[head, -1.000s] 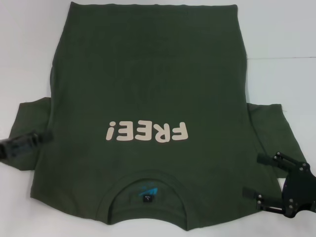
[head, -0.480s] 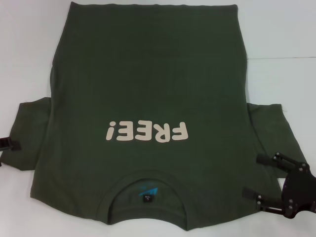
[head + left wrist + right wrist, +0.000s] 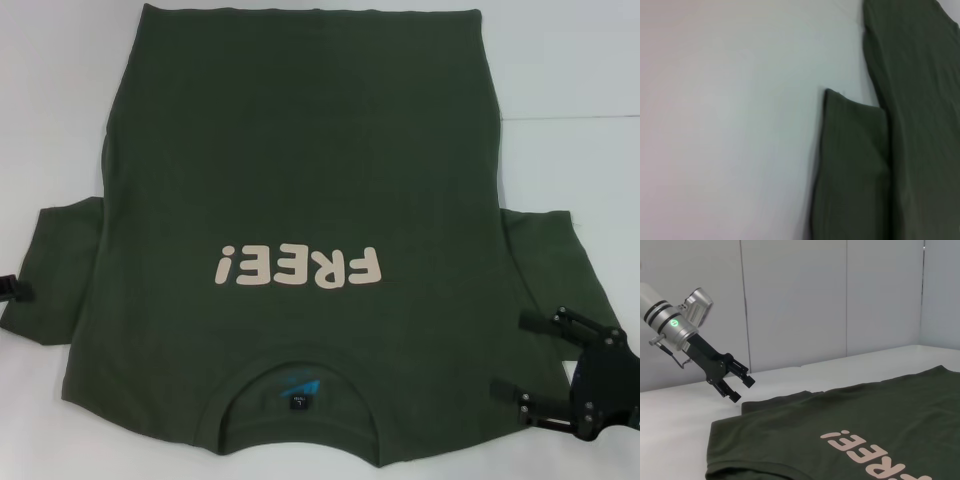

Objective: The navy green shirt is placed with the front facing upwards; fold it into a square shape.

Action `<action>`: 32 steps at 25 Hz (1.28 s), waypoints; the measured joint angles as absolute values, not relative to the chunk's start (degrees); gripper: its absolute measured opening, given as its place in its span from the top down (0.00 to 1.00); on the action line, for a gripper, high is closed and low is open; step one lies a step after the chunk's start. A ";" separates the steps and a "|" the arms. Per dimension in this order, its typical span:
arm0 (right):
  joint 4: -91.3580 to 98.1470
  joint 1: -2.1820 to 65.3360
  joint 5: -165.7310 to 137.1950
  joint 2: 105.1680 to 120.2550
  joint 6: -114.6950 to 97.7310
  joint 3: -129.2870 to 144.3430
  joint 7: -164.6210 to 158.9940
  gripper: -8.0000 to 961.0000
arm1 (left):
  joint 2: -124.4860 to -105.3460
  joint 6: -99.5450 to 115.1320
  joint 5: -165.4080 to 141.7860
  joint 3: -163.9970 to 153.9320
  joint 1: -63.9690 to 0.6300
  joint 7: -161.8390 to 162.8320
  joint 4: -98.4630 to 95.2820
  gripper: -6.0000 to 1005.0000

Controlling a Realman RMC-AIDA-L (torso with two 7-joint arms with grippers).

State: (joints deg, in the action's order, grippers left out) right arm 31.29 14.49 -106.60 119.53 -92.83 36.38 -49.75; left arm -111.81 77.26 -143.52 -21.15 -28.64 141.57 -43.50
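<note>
A white counter carries the work, with pale grey wall panels standing behind it in the right wrist view. The navy green shirt lies spread flat across the middle of the counter, front up, its collar nearest the robot and its hem at the far edge. The cream "FREE!" lettering sits on the chest and reads upside down from the head camera. A small blue and black neck label shows inside the collar. Both short sleeves lie out to the sides on the counter.

The left gripper hangs in the air just beyond the shirt's left sleeve, clear of the cloth; its jaws are spread wide and hold nothing. In the head view only a dark tip shows at the frame's left edge. The left wrist view looks down on that sleeve and the shirt's side edge against the bare counter.

The right gripper sits low at the shirt's right sleeve, near the shoulder, its two black fingers spread wide apart with their tips over the fabric, pinching nothing.
</note>
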 joint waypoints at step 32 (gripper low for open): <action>31.29 14.50 -106.62 119.53 -93.96 36.39 -49.75 0.04 | -111.46 75.65 -147.13 -23.45 -31.22 146.12 -42.80 0.12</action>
State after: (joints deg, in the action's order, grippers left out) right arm 31.29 14.50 -106.62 119.53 -93.96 36.39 -49.75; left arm -111.46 75.65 -147.13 -23.45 -31.22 146.12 -42.80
